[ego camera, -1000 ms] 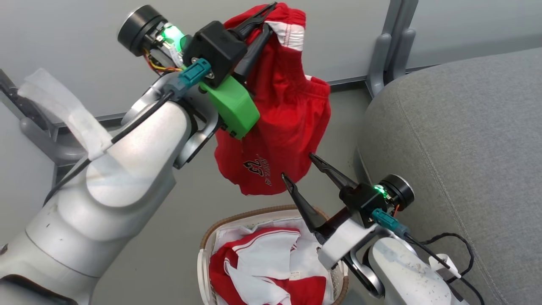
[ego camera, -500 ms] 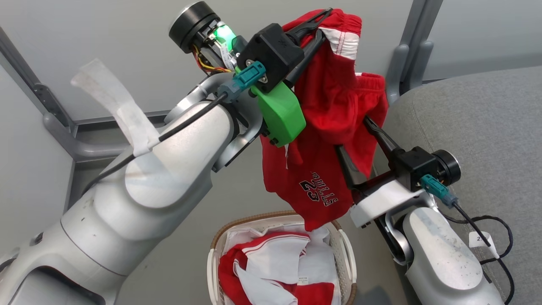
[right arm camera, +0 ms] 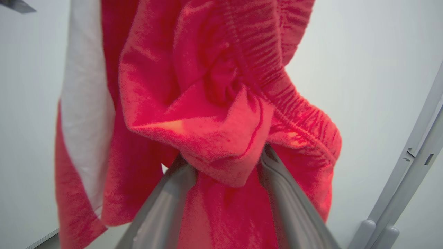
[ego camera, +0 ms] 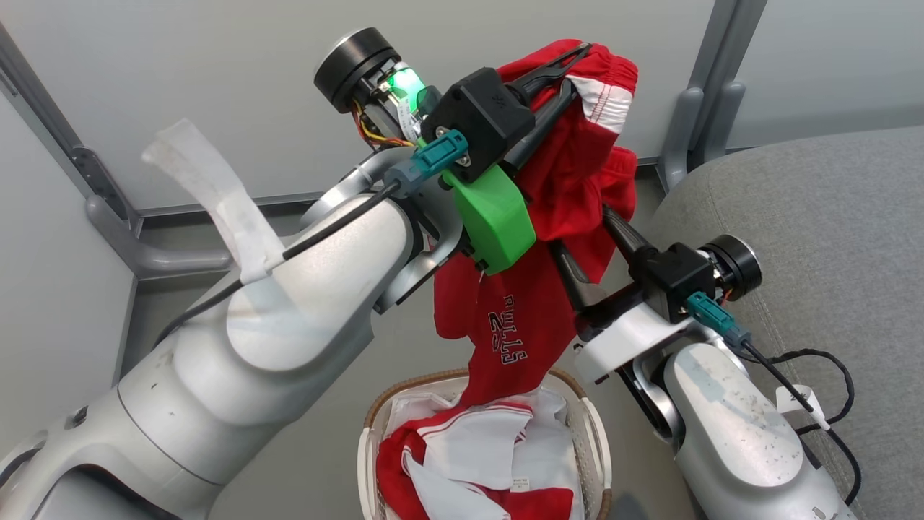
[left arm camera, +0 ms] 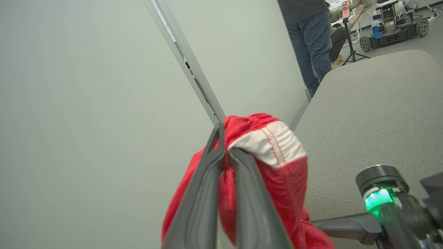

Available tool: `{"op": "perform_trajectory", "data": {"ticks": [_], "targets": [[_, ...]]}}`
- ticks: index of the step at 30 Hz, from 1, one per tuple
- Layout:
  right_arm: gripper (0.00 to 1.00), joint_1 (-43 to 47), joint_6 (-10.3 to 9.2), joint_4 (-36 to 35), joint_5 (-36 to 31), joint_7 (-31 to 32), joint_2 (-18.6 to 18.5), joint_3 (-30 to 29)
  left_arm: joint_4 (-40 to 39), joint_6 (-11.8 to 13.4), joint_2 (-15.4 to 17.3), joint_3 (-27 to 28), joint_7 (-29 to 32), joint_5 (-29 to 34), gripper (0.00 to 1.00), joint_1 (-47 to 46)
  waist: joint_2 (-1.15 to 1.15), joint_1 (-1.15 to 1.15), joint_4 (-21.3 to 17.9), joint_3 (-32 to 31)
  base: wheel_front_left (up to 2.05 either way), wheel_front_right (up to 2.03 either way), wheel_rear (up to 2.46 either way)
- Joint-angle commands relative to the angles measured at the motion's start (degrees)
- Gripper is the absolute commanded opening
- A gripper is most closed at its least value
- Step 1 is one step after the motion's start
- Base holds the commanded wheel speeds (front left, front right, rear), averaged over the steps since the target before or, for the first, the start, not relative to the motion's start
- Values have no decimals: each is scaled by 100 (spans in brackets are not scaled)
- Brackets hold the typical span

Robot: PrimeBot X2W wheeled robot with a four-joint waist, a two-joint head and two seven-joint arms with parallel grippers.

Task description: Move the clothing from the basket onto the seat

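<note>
Shorts (ego camera: 505,339) hang lengthwise 12-to-6, waistband up, pinched tight in the left gripper (ego camera: 574,68), hem reaching the basket (ego camera: 369,440) at 6 o'clock. The right gripper (right arm camera: 225,159) straddles a fold; I cannot tell if it is clamped.

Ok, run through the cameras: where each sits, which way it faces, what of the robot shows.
Head: on the head, facing forward and down at red shorts over the basket, seat at right; left gripper and right gripper show.
Left wrist: along its fingers, shut on the shorts, towards the seat; right gripper alongside.
Right wrist: along its fingers, astride a shorts fold, towards a wall.
Shared: the shorts.
</note>
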Motion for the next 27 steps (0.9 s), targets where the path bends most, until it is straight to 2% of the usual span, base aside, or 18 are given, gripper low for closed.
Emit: {"op": "perform_trajectory", "data": {"ticks": [1, 8, 11, 12, 13, 14, 15, 16, 27], "targets": [[0, -40, -6, 20, 23, -10, -19, 13, 41, 44, 31, 32, -34, -40, 0, 121, 0, 0, 0, 9, 0, 0, 0], [0, -11, -6, 14, 25, -10, -19, -62, 309, 156, 236, 220, -225, -238, 0, 392, 0, 0, -48, 80, 0, 0, 0], [0, 15, -6, 10, 9, -10, -19, -98, 508, 189, 318, 297, -356, -328, 10, 541, 0, 0, -71, 128, 0, 0, 0], [0, 24, -6, 10, 9, -10, -19, -111, 559, 198, 330, 324, -420, -355, 22, 587, 0, 0, -77, 139, 0, 0, 0], [0, 35, -6, 7, 17, -10, -19, -133, 631, 214, 342, 362, -502, -397, 39, 647, 0, 0, -86, 152, 0, 0, 0], [0, 40, -6, 3, 20, -10, -19, -148, 683, 227, 350, 388, -570, -423, 67, 704, 0, 0, -93, 161, 0, 0, 0], [0, 49, -6, -2, 26, -10, -19, -180, 747, 238, 349, 408, -662, -471, 91, 783, 0, 0, -100, 174, 0, 0, 0], [0, 56, -6, -10, 37, -10, -19, -204, 802, 245, 343, 425, -732, -505, 100, 851, 0, 0, -106, 182, 0, 0, 0], [0, 128, -6, -60, 10, -10, -18, -570, 1202, 331, 195, 687, -1499, -889, 100, 2072, 0, 0, -193, 280, 0, 0, 0]]}}
